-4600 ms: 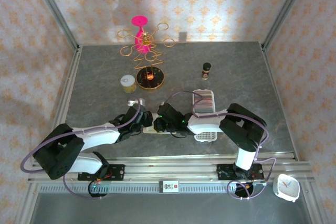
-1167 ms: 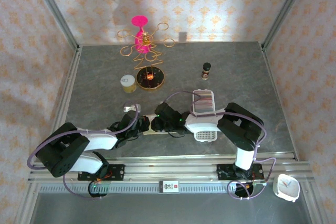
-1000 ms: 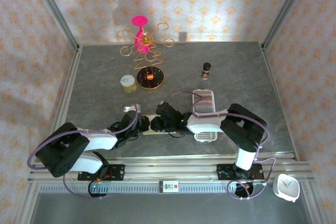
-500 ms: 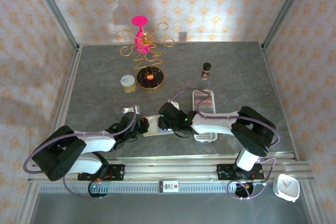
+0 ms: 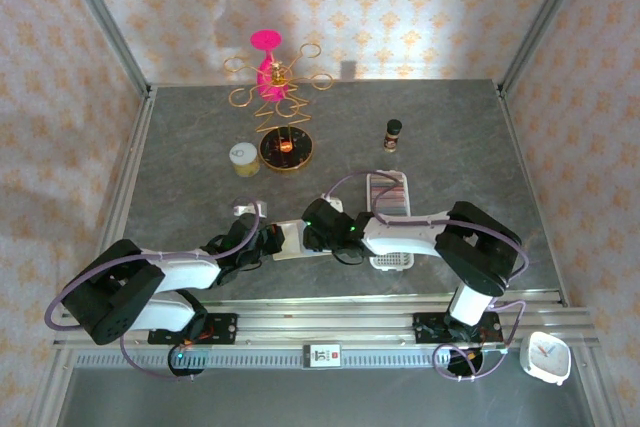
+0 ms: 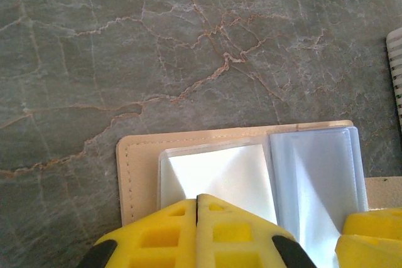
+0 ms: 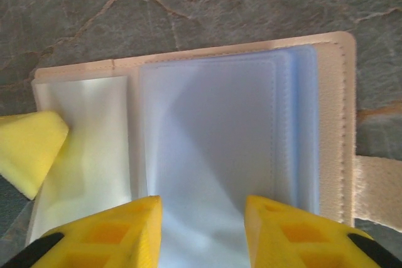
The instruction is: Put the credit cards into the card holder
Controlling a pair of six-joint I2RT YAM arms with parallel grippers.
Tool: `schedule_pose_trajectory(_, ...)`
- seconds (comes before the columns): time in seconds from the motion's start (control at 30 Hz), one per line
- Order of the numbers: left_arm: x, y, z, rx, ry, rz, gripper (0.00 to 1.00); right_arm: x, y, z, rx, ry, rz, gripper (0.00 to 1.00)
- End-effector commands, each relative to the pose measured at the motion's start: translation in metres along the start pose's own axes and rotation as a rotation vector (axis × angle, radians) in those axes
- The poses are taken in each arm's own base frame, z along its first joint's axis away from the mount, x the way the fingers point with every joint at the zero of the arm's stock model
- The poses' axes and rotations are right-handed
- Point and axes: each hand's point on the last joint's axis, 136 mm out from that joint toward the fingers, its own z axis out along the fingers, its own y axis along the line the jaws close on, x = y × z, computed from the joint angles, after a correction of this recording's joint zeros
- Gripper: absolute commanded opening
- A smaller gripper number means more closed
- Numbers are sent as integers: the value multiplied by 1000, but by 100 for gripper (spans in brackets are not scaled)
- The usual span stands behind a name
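- Top view: the holder (image 5: 292, 241) lies open on the grey table (image 5: 180, 147), near its front edge, between the two grippers.
- The left gripper (image 5: 268, 242) reaches the holder's left end. The right gripper (image 5: 318, 238) is at its right end. From this height the stand of either pair of jaws cannot be read.
- The cards (image 5: 388, 190) sit in a row in the far part of a white tray (image 5: 390, 261), just to the right of the holder and partly under the right arm.
- Farther back stand a pink-and-gold stand (image 5: 270, 72), a round tin (image 5: 243, 157) and a small bottle (image 5: 393, 134). A white clock (image 5: 546, 357) rests off the table at the front right.
- Left wrist view: the left gripper (image 6: 196, 200) has its yellow fingers pressed together with only a seam between them. Their tips rest on the white sleeve (image 6: 217, 174) of the open holder (image 6: 138, 161).
- A bluish clear sleeve (image 6: 314, 180) lies beside the white one. A yellow finger of the right gripper (image 6: 370, 236) shows at the lower right, and the tray's edge (image 6: 396, 61) at the far right.
- Right wrist view: the right gripper (image 7: 202, 208) has its jaws apart, over the clear sleeves (image 7: 213, 130) and gripping nothing.
- The holder's beige edge (image 7: 333, 92) runs along the right, and its tab (image 7: 377, 186) sticks out beyond it.
- The left gripper's yellow tip (image 7: 28, 149) touches the pale sleeve at the left.
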Motion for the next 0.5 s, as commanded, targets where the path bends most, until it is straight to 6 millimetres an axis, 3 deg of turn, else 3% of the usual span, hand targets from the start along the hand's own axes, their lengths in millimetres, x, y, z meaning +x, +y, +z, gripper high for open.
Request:
schedule_pose_trajectory(0.0,12,11,0,-26,39,1,1,10,6,9,-27,38,-8,40)
schedule_pose_trajectory(0.47,11,14,0,-34,26,-14,2,5,57,5,-280,52,52,40)
